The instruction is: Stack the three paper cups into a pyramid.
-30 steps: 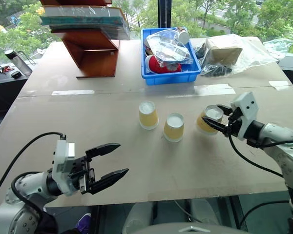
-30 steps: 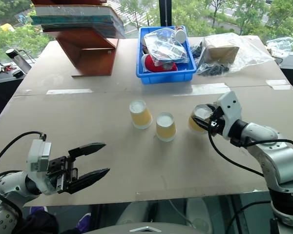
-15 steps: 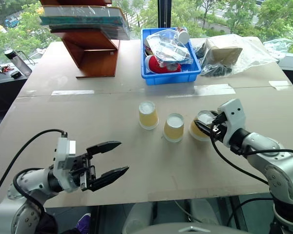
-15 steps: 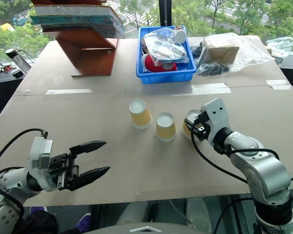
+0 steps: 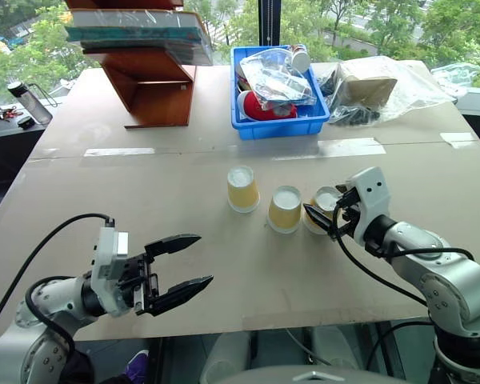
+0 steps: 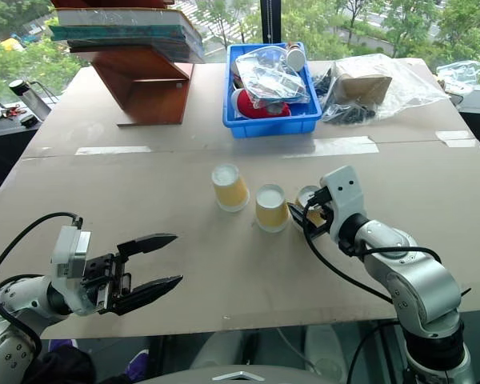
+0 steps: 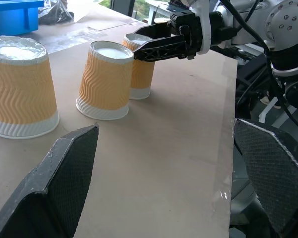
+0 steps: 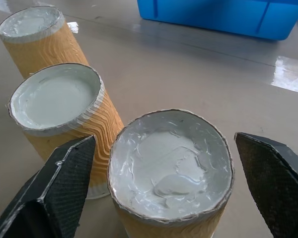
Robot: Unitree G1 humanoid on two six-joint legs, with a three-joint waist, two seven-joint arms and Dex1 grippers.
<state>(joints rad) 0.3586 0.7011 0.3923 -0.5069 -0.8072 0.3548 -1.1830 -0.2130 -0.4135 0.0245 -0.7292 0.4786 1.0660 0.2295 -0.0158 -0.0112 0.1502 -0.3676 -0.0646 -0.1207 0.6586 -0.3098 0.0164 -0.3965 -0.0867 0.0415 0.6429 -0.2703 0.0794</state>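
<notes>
rightmost cup (image 5: 322, 210) partly behind right fingers (image 5: 318, 216), bin (image 5: 282, 122) contents unclear under plastic, shelf top cropped

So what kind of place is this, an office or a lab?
Probably an upper-floor office or lab: a cardboard-topped table by big windows over treetops, with stacked books and a blue bin of supplies.

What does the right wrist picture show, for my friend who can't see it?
Three upside-down paper cups stand in a row on a brown table, and the nearest cup sits between the right hand's two open black fingers. The middle cup is close beside it, the far cup is behind, and a blue bin is at the back.
</notes>
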